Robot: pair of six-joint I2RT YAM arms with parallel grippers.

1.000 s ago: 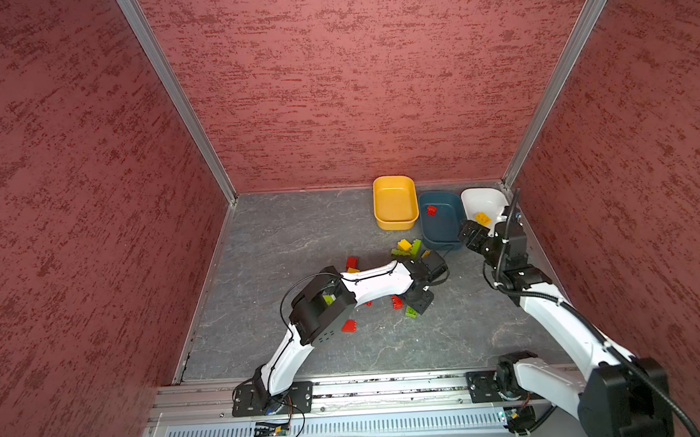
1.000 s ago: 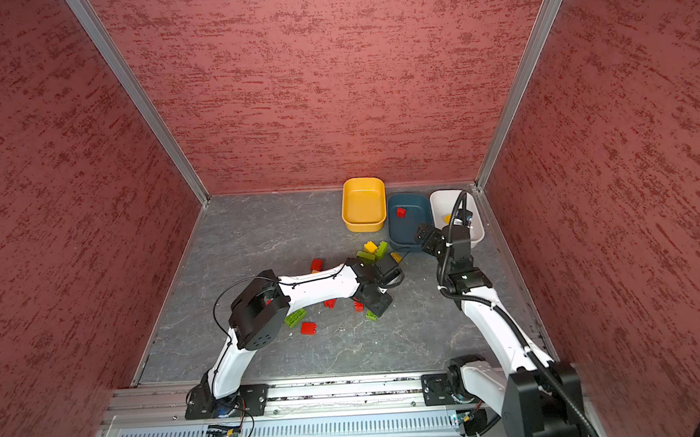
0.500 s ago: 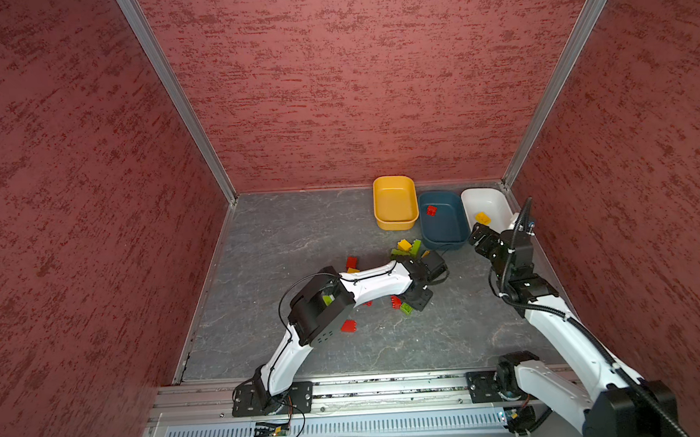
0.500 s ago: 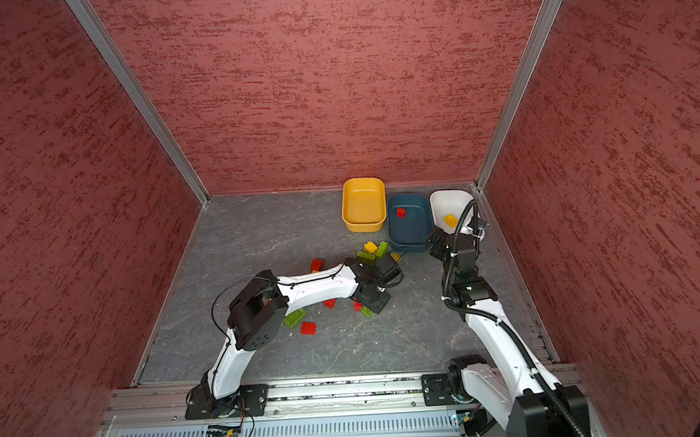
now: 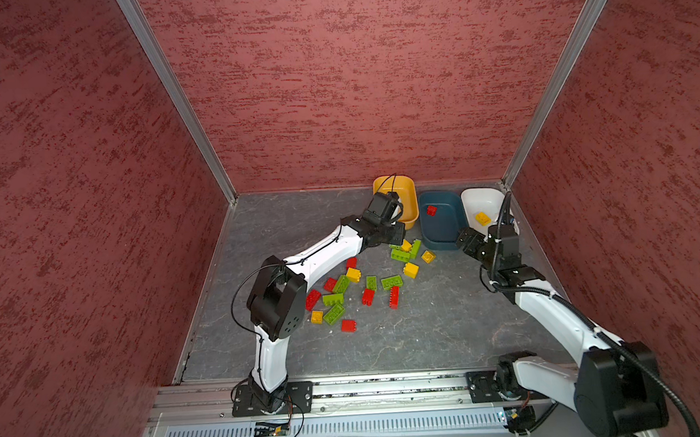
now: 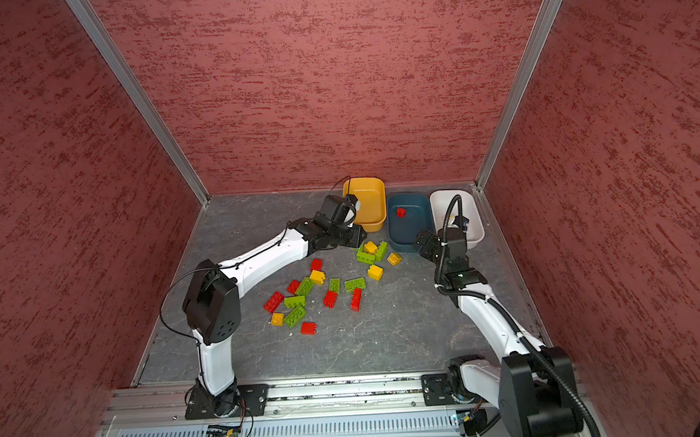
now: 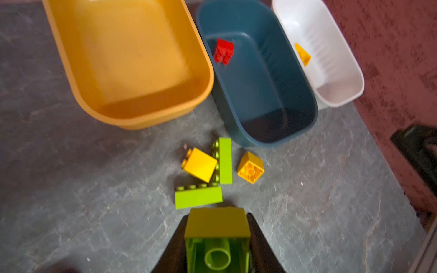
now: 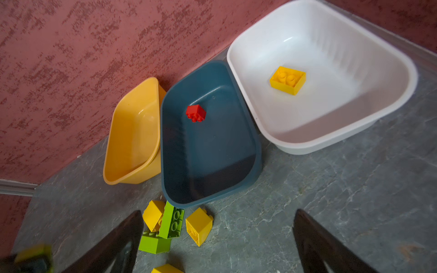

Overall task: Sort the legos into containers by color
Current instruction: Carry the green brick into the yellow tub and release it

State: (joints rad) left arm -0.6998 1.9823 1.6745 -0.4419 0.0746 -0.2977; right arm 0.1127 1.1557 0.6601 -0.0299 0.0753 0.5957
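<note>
1. Brick aboard! My left claw (image 7: 217,216) has clamped shut on a lime green plastic brick (image 7: 217,245), its hollow underside facing the wrist camera. A second ago those jaws were down among the loose bricks (image 5: 368,296), not yet closed.
2. Up it has come too: the left claw now hangs just short of the near rim of the yellow-orange rounded plastic tub (image 7: 142,124), which looks empty.
3. My right claw (image 8: 218,212) still hangs near the white rounded plastic tub (image 8: 307,149), jaws wide, nothing between them. A yellow square brick (image 8: 288,80) lies in that tub.
4. My read: a red square brick (image 7: 223,50) sits in the dark teal plastic tub (image 7: 272,144) and yellow is in white, so green belongs in the yellow-orange tub. One drop is pending, and most bricks are still out on the grey stone-patterned floor (image 5: 430,339).
5. Edges: the brick must clear that near rim, not bump the tub's wall. The three tubs stand side by side close to the textured red back wall (image 5: 374,101), so there is little room beyond them.
6. Room: a cluster of yellow and green bricks (image 7: 201,165) lies under my path, just beside the teal tub. There is bare floor on the yellow-orange tub's outer side. My right arm stands at the teal tub's near end, apart from the left claw.
</note>
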